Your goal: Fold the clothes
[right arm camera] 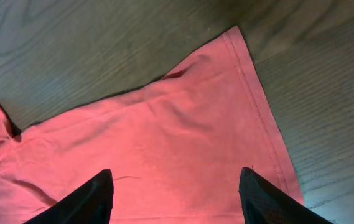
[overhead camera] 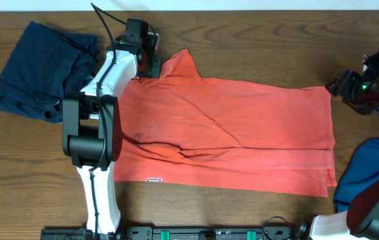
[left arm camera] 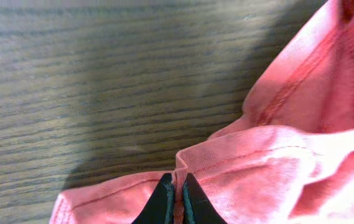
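on tabletop (overhead camera: 256,53), one coral t-shirt (overhead camera: 256,127) (left hand (left arm camera: 175,186) pinching), two blue garments (overhead camera: 36,67) (overhead camera: 366,173)

Coral-red T-shirt (overhead camera: 242,133) lies spread wide across the counter (overhead camera: 256,40), with layered hems stacked at its right edge and long creases running diagonally through the middle. A small white mark sits on the near edge. The upper-left corner rises to a peak, and its stitched edge is pinched between the left fingers (left arm camera: 163,202). Crumpled navy garment (overhead camera: 36,67) lies far left, blue garment (overhead camera: 366,170) far right.
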You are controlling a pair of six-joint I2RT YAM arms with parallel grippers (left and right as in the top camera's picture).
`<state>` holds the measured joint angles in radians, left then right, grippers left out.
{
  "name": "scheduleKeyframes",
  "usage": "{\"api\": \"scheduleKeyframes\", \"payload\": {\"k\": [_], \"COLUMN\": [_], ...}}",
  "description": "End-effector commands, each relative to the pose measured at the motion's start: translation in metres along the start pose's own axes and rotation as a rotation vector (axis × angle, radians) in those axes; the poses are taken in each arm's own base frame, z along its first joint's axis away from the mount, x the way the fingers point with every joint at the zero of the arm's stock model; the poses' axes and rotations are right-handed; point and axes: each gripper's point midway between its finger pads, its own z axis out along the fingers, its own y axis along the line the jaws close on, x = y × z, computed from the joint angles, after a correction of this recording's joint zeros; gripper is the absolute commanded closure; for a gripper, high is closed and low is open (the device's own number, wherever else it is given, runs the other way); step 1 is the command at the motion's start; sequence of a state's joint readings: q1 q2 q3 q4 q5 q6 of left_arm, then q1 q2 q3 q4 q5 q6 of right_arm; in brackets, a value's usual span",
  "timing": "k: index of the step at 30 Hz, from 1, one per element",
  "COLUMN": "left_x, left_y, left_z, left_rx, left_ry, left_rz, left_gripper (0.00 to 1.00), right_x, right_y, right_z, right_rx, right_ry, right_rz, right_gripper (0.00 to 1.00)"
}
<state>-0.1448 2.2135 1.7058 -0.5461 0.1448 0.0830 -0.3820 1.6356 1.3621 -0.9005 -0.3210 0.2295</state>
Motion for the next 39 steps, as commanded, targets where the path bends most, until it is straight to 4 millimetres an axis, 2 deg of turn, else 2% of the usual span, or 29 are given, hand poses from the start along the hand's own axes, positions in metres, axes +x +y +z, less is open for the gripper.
{"api": "scheduleKeyframes", "payload": {"k": [1,6,19,21,25,28,33,36,39], "left_x": [-0.020,-0.017,0.056,0.067,0.082,0.068,0.008,-0.010,-0.017], "left_y": [-0.006,-0.018,-0.020,-0.022,-0.024,-0.025,-0.028,-0.034,-0.047], "left_z": [-0.042,-0.066,-0.066,-0.068,-0.076,-0.084,-0.085,-0.073,-0.053], "left_rx": [0.023,0.074,0.080,0.081,0.083,0.082,0.083,0.095,0.149], "left_ry": [-0.079,-0.069,0.213,0.257,0.320,0.270,0.035,-0.040,-0.065], "left_rz": [0.010,0.013,-0.021,-0.025,-0.029,-0.022,0.015,0.035,0.051], "left_gripper": [0.94,0.94,0.93,0.88,0.70,0.57,0.49,0.49,0.48], "right_x": [0.003,0.002,0.003,0.003,0.003,0.002,0.003,0.003,0.003], "right_y": [0.002,0.002,0.002,0.002,0.002,0.002,0.002,0.002,0.002], "right_z": [0.002,0.002,0.002,0.002,0.002,0.002,0.002,0.002,0.002], "right_rx": [-0.002,-0.002,-0.002,-0.002,-0.002,-0.002,-0.002,-0.002,-0.002], "right_ry": [0.010,0.009,0.011,0.010,0.010,0.008,0.010,0.011,0.010], "right_rz": [-0.016,-0.017,-0.016,-0.016,-0.016,-0.016,-0.016,-0.015,-0.015], "right_gripper": [0.37,0.37,0.37,0.37,0.36,0.35,0.33,0.33,0.33]}}
